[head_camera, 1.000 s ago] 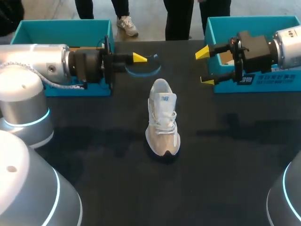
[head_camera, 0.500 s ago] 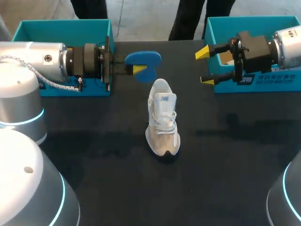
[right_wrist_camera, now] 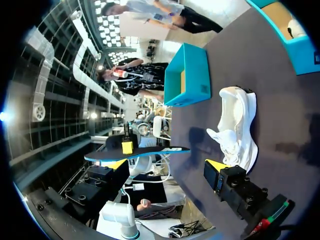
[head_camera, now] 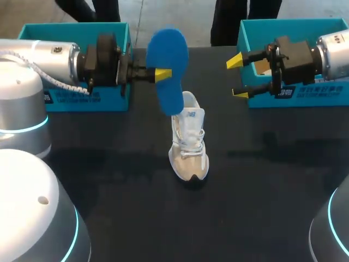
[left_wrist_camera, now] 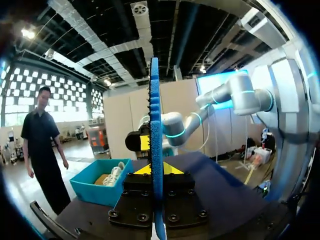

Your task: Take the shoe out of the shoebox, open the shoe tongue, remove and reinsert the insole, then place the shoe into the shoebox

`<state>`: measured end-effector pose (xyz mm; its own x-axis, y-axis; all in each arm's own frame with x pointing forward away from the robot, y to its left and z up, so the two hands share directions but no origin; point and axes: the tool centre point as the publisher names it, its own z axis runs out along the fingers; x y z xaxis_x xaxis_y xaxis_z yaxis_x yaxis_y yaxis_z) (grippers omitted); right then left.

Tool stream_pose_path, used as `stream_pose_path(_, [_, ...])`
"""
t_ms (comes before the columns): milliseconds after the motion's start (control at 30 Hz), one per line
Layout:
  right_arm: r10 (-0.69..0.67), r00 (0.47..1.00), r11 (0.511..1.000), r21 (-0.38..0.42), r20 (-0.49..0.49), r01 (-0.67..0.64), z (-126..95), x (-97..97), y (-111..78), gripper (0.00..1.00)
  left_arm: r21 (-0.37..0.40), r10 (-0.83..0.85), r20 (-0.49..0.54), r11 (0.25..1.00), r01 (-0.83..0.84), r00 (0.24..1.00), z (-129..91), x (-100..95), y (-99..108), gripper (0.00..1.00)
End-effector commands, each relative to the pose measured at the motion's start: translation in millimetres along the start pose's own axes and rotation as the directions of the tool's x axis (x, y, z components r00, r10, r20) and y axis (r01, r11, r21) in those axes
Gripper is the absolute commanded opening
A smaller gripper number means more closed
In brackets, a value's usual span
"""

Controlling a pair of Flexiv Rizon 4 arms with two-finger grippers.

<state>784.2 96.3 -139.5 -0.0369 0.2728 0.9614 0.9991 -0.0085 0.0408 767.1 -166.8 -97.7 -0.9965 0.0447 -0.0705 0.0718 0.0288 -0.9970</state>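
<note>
Our left claw (head_camera: 162, 73) clamps the blue foam insole (head_camera: 168, 52).
Long axis crosses the claw, narrow end toward the white sneaker (head_camera: 189, 144).

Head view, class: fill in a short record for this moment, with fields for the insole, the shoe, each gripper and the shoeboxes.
insole: blue insole, out of the shoe, held in the air
shoe: white sneaker, upright on the black table, in neither box
left gripper: shut on the blue insole
right gripper: open, empty, beside the right shoebox
left shoebox: teal, behind the left arm
</note>
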Motion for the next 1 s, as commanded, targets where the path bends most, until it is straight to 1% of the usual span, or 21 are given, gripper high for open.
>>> stream_pose_path(33, [0.002, 1.0, 1.0, 0.001, 0.004, -0.002, 0, 0.5, -0.2, 1.0, 0.036, -0.11, -0.022, 0.993, 0.111, 0.994, -1, -5.1, 3, 0.0])
stream_pose_path(400, [0.002, 1.0, 1.0, 0.001, 0.004, -0.002, 0, 0.5, -0.2, 1.0, 0.036, -0.11, -0.022, 0.993, 0.111, 0.994, -1, -5.1, 3, 0.0])
stream_pose_path(467, [0.002, 1.0, 1.0, 0.001, 0.004, -0.002, 0, 0.5, -0.2, 1.0, 0.066, -0.24, -0.032, 0.968, 0.241, 0.97, -2, -5.8, 3, 0.0])
stream_pose_path(500, [0.002, 1.0, 1.0, 0.001, 0.004, -0.002, 0, 0.5, -0.2, 1.0, 0.068, -0.289, -0.032, 0.954, 0.291, 0.957, -2, -5.3, 3, 0.0])
stream_pose_path(600, [0.002, 1.0, 1.0, 0.001, 0.004, -0.002, 0, 0.5, -0.2, 1.0, 0.067, -0.435, -0.043, 0.897, 0.437, 0.899, -2, -2.4, 4, 0.0])
stream_pose_path(667, [0.002, 1.0, 1.0, 0.001, 0.004, -0.002, 0, 0.5, -0.2, 1.0, 0.047, -0.514, -0.05, 0.855, 0.516, 0.856, -3, -1.2, 6, 0.0])
stream_pose_path(733, [0.002, 1.0, 1.0, 0.001, 0.004, -0.002, 0, 0.5, -0.2, 1.0, 0.035, -0.615, -0.062, 0.785, 0.618, 0.786, -3, 0.5, 8, 0.0])
stream_pose_path(800, [0.002, 1.0, 1.0, 0.001, 0.004, -0.002, 0, 0.5, -0.2, 1.0, -0.001, -0.68, -0.068, 0.731, 0.682, 0.73, -3, 2.6, 11, 0.0])
stream_pose_path(833, [0.002, 1.0, 1.0, 0.001, 0.004, -0.002, 0, 0.5, -0.2, 1.0, -0.01, -0.722, -0.052, 0.691, 0.723, 0.69, -3, 3.9, 12, 0.0])
stream_pose_path(867, [0.002, 1.0, 1.0, 0.001, 0.004, -0.002, 0, 0.5, -0.2, 1.0, -0.027, -0.753, -0.058, 0.657, 0.753, 0.655, -2, 5.5, 14, 0.0])
stream_pose_path(1000, [0.002, 1.0, 1.0, 0.001, 0.004, -0.002, 0, 0.5, -0.2, 1.0, -0.032, -0.838, -0.06, 0.545, 0.838, 0.543, -2, 8.5, 18, 0.0])
